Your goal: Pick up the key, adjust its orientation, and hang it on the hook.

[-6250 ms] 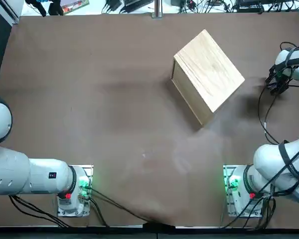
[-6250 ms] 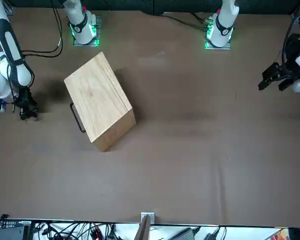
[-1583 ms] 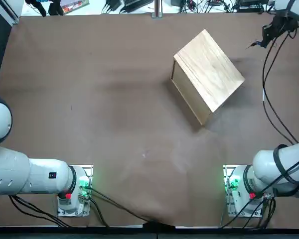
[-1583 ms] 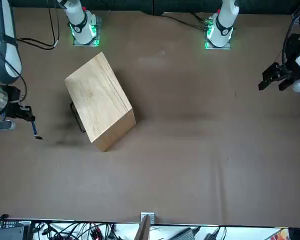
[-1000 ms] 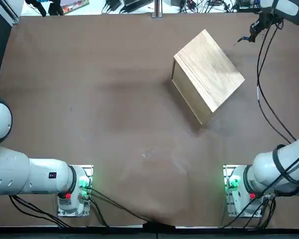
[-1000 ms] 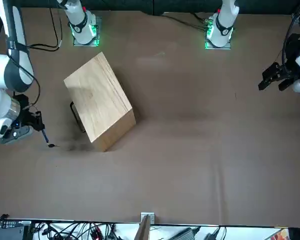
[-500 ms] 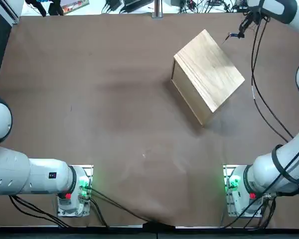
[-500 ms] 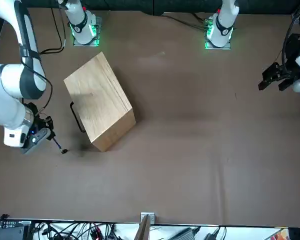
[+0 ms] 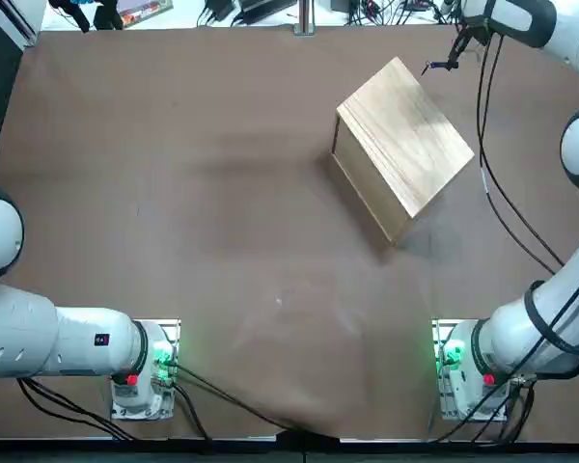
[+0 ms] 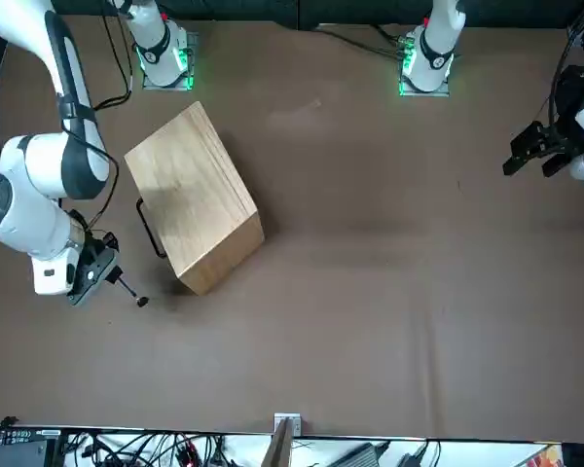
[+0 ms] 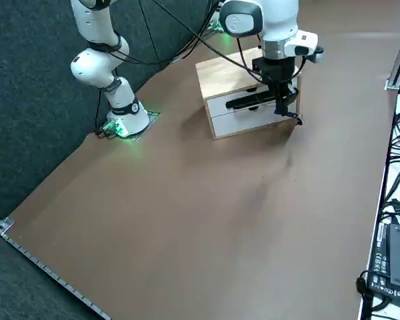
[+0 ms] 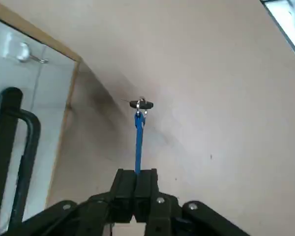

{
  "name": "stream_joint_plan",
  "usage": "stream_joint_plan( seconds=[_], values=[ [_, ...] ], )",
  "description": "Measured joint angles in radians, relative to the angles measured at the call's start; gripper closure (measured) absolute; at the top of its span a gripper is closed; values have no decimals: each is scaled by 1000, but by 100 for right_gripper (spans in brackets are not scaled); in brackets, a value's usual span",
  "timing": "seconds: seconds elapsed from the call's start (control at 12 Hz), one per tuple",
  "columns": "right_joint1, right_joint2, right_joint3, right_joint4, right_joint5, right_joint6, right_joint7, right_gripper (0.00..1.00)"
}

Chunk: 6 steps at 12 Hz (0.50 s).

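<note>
My right gripper [image 12: 136, 179] is shut on a blue strap that ends in a ring and the small black key [image 12: 141, 104]. The key [image 10: 136, 297] hangs well above the table beside the far corner of the wooden box [image 9: 405, 130]. The box's white face carries a black handle [image 12: 14, 142] and a small metal hook [image 12: 24, 51] near its edge. The key is apart from the hook, out past the box's corner. From the right side, the gripper [image 11: 280, 100] is in front of the white face, with the key [image 11: 297, 120] below it. Seen from above, the gripper [image 9: 460, 39] is near the table's far edge.
The box [image 10: 190, 195] stands angled on the brown table [image 9: 222, 193]. Cables and devices [image 11: 393, 267] lie along the table's far edge. My right arm's cable [image 9: 492, 174] loops over the table's right side.
My right arm has swung from the table's right edge to the far side and in toward the box's far corner, with the key dangling from the gripper. The box has not moved.
</note>
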Motion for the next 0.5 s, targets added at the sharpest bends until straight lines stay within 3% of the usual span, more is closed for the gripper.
stream_joint_plan(
  seconds=[0.5],
  values=[
    [56, 7, 1, 0, 1, 5, -69, 97]
  ],
)
